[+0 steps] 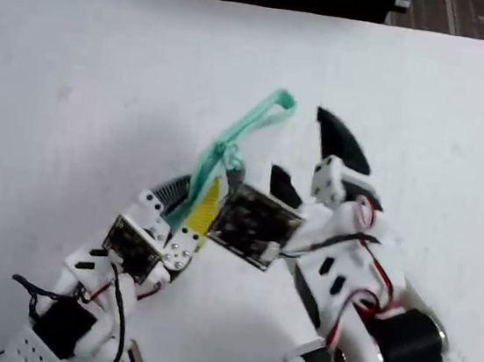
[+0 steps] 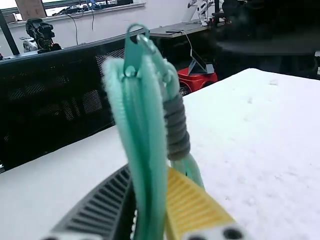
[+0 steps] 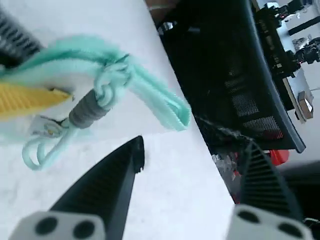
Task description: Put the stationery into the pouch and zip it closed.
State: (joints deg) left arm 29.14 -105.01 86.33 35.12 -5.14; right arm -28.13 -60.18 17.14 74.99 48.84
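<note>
**A:** Which step is this?

**B:** The zipping, I'd say. The left gripper is clamped on one end of the green pouch, with its black and yellow jaws pressed on either side of the fabric. I can't tell whether the stationery is inside.

**A:** And the right gripper?

**B:** The right gripper is wide open and holding nothing, with its jaws spread just beside the pouch's free end.

**A:** Where is the pouch?

**B:** It is lifted off the tabletop, about midway across and somewhat nearer the far edge. It is turned edge-up, so from above it looks like a thin strip.

**A:** Which way does it run?

**B:** Its long axis is diagonal. It runs from the left gripper out toward the far edge, leaning to the right, and the free end points away from the arms.

**A:** What comes next?

**B:** Probably the right gripper should close on the grey toggle and its cord loop, which hang partway along the pouch. Then it should pull along the long axis while the left gripper holds firm. The toggle is small and dangles, so the aim has to be careful.
</note>
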